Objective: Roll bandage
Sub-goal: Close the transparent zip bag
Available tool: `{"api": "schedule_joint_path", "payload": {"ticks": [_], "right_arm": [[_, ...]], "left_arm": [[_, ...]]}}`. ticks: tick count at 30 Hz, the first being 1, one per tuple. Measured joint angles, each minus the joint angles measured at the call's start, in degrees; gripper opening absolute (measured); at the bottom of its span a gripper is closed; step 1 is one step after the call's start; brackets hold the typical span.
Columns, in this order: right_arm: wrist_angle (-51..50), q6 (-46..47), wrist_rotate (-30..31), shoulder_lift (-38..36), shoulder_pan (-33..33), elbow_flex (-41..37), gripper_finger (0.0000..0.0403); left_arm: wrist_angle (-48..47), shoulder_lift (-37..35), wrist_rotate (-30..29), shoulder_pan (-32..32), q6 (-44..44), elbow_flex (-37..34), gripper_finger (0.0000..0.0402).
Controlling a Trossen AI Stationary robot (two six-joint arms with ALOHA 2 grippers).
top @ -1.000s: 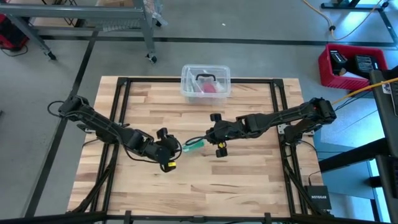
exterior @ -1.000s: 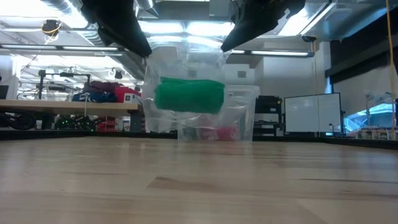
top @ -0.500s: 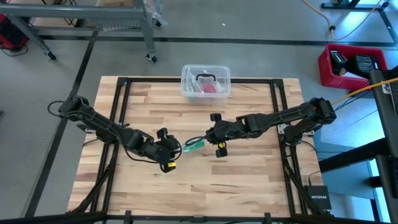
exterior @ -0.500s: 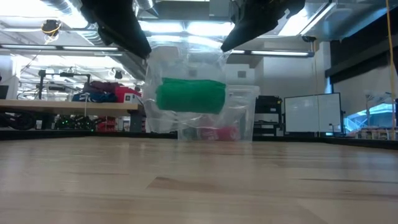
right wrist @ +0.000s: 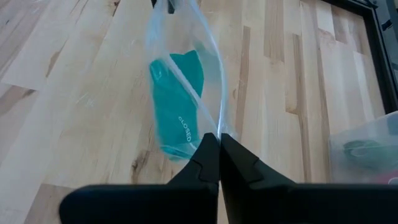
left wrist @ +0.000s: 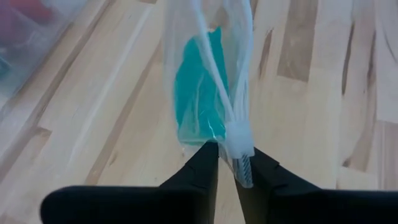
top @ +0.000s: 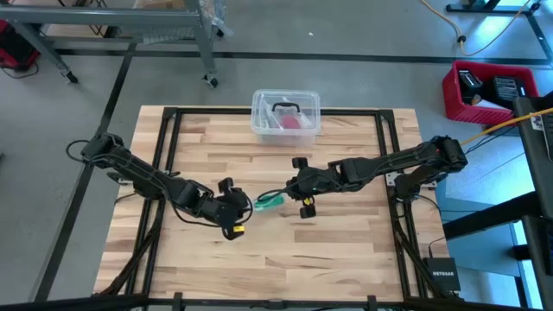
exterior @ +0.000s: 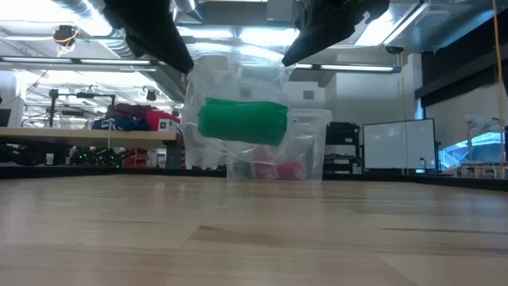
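The bandage [exterior: 242, 121] is a teal-green wad enclosed in a clear plastic bag [exterior: 238, 95], and the bag hangs in the air above the wooden table [top: 276, 259], stretched between the two grippers. In the high view it shows as a small green patch [top: 271, 201] near the table's middle, with the left gripper [top: 244, 206] just beside it on one side and the right gripper [top: 292, 192] just beside it on the other. In the left wrist view the left gripper's [left wrist: 227, 163] two dark fingers [left wrist: 200, 163] are nearly together, pinched on a bunched, twisted edge of the bag [left wrist: 239, 140]; the bandage [left wrist: 198, 93] itself lies just beyond the fingertips, inside the film and not between them. In the right wrist view the right gripper's [right wrist: 219, 144] fingers [right wrist: 208, 152] are pressed together on a fold of the bag [right wrist: 186, 37], and the bandage [right wrist: 177, 109] sits just ahead of and to one side of the tips, again untouched by the fingers themselves. In the low view the green wad floats well clear of the tabletop, with both dark arms coming down to it from above. Behind it at the far edge of the table stands a clear plastic tub [top: 286, 114] holding a pink-red item [top: 295, 122]
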Motion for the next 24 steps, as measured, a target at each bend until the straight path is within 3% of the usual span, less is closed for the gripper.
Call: {"api": "schedule_joint_path", "payload": {"ticks": [12,20,22,24], "right_arm": [[0.02,2.01,-0.26,0.00,0.00,0.00,0.0012],[-5.52,1.35,0.97,-1.49,0.00,1.73,0.0107],[-5.00,0.93,-0.95,-2.05,0.00,2.72,0.0132],[1.62,0.82,-5.43,-2.06,0.00,2.30,0.0149]], "left_arm": [[-0.07,0.00,0.00,0.01,3.47,0.00,0.0004],[-5.39,0.00,-0.04,-0.44,-0.49,0.00,0.0001],[-5.36,0.00,-0.04,-0.65,-0.61,0.00,0.0001],[-5.15,0.00,-0.11,-0.84,-0.58,0.00,0.0000]]}}
